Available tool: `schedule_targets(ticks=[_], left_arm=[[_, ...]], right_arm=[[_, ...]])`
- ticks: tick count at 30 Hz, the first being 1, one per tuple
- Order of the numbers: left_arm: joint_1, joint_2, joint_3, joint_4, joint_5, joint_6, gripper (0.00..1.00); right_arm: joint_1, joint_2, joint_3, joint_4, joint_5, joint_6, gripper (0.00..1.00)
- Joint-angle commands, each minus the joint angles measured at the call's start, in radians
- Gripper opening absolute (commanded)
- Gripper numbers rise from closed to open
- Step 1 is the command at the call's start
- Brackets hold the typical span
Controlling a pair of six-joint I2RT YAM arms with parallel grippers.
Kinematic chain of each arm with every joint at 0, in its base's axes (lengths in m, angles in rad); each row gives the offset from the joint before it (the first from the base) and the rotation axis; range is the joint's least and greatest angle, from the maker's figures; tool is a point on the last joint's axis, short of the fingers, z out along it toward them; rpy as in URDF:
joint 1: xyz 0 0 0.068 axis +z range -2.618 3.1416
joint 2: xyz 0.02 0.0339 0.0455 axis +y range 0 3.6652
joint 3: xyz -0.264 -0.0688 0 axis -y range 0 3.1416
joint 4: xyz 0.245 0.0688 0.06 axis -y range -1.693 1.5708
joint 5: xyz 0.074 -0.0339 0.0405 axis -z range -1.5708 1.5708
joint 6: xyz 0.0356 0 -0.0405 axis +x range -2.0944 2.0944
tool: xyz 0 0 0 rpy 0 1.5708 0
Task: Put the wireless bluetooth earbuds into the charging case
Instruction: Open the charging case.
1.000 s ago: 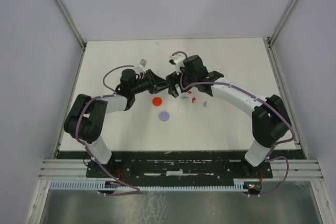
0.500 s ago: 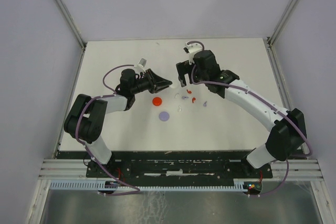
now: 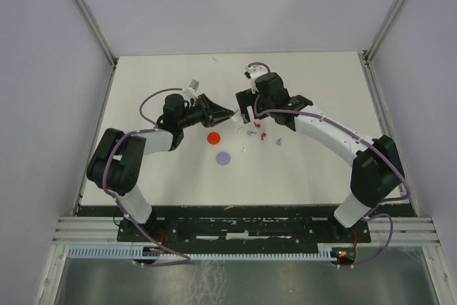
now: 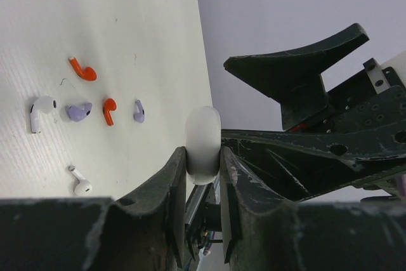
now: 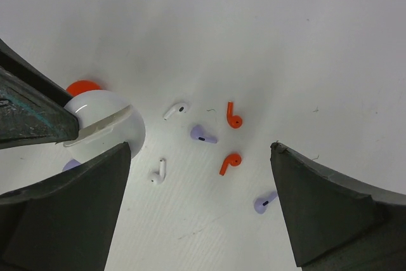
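Left gripper (image 4: 203, 157) is pinched tight on a white round case (image 4: 203, 132). I have it edge-on between the fingers and lifted off the table (image 3: 321, 76). Through the right wrist camera the same case sits at frame left, with a thin seam across its face and the left fingers clamped on it.

Right gripper (image 5: 200, 150) is spread wide with nothing between its fingers. It hangs above the loose earbuds, just beside the held case.

All six earbuds lie loose on the table in one small cluster:
- White earbuds (image 5: 176, 111): both on the case side of the cluster, one further from me than the other.
- Red earbuds (image 5: 233, 116): near each other in the middle.
- Pale purple earbuds (image 5: 203, 134): one between a white and a red, the other out at the far edge of the group.

A red disc (image 3: 213, 137) and a pale purple disc (image 3: 224, 157) lie flat on the table. Both are on the left-arm side of the cluster, near each other but not touching. The red disc shows partly behind the held case in the right wrist view.
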State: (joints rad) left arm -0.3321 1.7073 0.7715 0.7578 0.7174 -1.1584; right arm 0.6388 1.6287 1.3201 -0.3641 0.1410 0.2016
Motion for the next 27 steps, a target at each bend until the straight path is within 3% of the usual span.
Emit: schedule_targets(ticks=[1, 27], left_arm=[[0.002, -0.051, -0.001, 0.054, 0.026, -0.020, 0.03], [0.000, -0.078, -0.008, 0.063, 0.019, -0.049, 0.03]], right_arm=[[0.001, 0.026, 0.024, 0.029, -0.006, 0.021, 1.00], [-0.002, 0.119, 0.048, 0.155, -0.073, 0.065, 1.00]])
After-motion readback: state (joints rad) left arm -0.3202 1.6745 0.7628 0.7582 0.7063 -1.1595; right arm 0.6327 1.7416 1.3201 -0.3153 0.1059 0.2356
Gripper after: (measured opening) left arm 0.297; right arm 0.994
